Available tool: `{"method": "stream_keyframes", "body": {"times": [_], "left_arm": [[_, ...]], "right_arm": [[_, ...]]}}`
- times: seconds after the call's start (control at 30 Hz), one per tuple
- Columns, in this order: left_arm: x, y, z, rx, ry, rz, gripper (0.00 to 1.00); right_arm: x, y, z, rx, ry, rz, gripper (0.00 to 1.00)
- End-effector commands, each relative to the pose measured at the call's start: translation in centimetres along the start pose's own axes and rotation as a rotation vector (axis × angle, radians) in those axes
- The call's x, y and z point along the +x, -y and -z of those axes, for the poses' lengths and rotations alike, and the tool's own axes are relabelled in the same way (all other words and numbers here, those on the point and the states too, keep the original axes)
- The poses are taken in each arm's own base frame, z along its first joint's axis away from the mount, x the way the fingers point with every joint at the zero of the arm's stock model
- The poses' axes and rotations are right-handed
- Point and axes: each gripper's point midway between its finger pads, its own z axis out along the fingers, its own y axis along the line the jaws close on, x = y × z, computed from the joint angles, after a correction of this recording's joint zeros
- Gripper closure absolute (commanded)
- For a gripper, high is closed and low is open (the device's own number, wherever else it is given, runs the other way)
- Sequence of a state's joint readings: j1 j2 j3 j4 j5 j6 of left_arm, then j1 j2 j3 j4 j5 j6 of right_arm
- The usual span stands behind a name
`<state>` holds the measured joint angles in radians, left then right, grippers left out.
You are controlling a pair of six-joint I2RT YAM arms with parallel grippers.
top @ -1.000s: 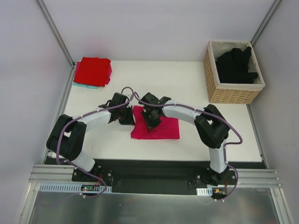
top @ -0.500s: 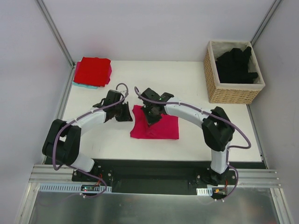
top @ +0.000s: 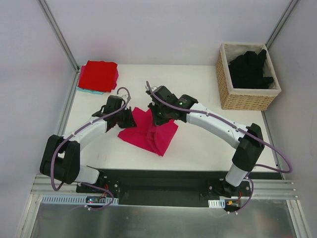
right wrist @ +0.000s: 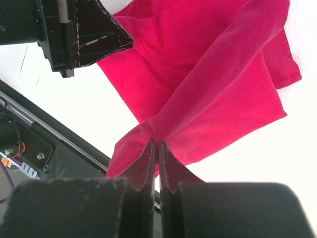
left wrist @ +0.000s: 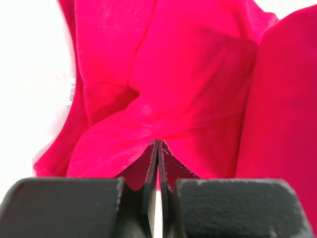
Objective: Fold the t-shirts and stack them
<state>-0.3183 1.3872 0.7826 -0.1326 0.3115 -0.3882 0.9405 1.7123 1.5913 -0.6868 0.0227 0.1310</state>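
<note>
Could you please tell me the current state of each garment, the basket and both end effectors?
Magenta-pink t-shirt: pinched at two spots, rumpled, not flat.
Red t-shirt: folded, atop the far-left pile.
Wicker basket: upright, filled.
Black t-shirts: bunched, unfolded, inside the wicker basket.
Left end effector: shut on the magenta-pink t-shirt.
Right end effector: shut on the magenta-pink t-shirt.

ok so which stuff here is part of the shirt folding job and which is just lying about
job: pink shirt, pinched by left tool and right tool; red shirt, folded, far left; black shirts in the basket
lying about: basket; table
</note>
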Motion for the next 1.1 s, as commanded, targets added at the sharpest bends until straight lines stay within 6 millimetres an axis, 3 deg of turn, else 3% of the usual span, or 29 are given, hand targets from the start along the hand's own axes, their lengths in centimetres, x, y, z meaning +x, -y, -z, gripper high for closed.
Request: {"method": "stream_keyframes", "body": {"times": [0.0, 0.17, 0.47, 0.73, 1.07], "left_arm": [[0.3, -0.3, 0.9, 0.004, 0.006, -0.009, 1.00], [0.2, 0.1, 1.1, 0.018, 0.016, -0.008, 1.00], [1.2, 3.5, 0.4, 0.221, -0.038, 0.040, 1.00], [5.2, 5.1, -1.2, 0.370, -0.073, 0.171, 1.00], [8.8, 10.2, -2.2, 0.429, -0.153, 0.124, 1.00]], "right_arm": [[-2.1, -0.6, 2.4, -0.009, 0.074, -0.006, 0.99], [-1.6, -0.2, 2.4, 0.007, 0.071, -0.011, 0.99], [-1.8, 0.0, 2.3, 0.016, 0.099, -0.023, 0.99], [-3.0, 0.8, 3.1, 0.064, 0.148, -0.006, 0.99], [-2.2, 0.5, 2.2, 0.045, 0.108, 0.003, 0.99]]}}
